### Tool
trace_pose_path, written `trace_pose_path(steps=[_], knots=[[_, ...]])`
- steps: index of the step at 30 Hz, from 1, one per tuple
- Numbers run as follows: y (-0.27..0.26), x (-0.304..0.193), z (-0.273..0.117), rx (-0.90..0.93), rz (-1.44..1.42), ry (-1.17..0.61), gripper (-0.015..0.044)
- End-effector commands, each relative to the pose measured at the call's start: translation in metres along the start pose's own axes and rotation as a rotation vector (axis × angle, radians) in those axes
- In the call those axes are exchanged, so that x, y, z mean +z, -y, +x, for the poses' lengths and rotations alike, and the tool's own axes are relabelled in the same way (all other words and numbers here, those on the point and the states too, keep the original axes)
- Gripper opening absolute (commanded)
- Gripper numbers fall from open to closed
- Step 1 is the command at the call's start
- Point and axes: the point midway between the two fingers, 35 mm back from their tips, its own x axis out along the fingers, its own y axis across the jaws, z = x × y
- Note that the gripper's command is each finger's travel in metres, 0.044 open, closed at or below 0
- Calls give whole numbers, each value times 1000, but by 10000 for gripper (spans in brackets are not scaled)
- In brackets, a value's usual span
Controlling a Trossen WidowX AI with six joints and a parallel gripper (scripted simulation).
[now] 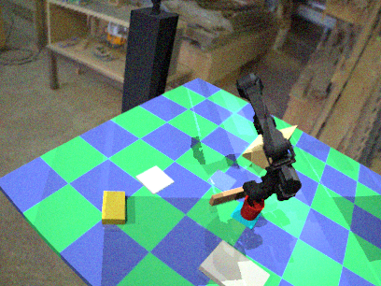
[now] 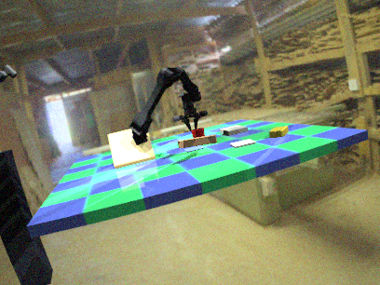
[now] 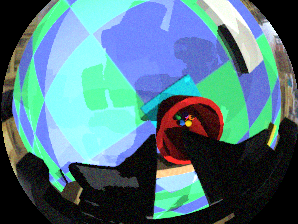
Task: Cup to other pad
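A red cup [image 1: 252, 209] [image 2: 197, 132] [image 3: 200, 117] stands upright on a cyan pad [image 1: 239, 219] [image 3: 170, 98] near the right front of the checkered table. Coloured marbles [image 3: 184, 121] lie inside it. My gripper [image 1: 252, 200] [image 2: 195, 125] [image 3: 168, 136] is right over the cup, one finger inside the rim and the other outside, parted less than the cup's width. A pale blue pad [image 1: 223, 179] lies flat just behind the cup.
A wooden block [image 1: 226, 196] [image 2: 196, 141] lies beside the cup on the left. A white tile [image 1: 155, 178] [image 2: 243, 142], a yellow block [image 1: 113, 206] [image 2: 278, 131] and a grey slab [image 1: 233, 268] [image 2: 234, 130] lie further off. A black pillar [image 1: 148, 56] stands behind the table.
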Motion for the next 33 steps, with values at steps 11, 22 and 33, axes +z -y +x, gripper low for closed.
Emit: trace_pose_path(steps=[11, 22, 33], knots=[[0, 0, -23, 2, 3, 2, 128], [1, 0, -22, -2, -2, -1, 338], [2, 1, -55, 1, 0, 2, 440]])
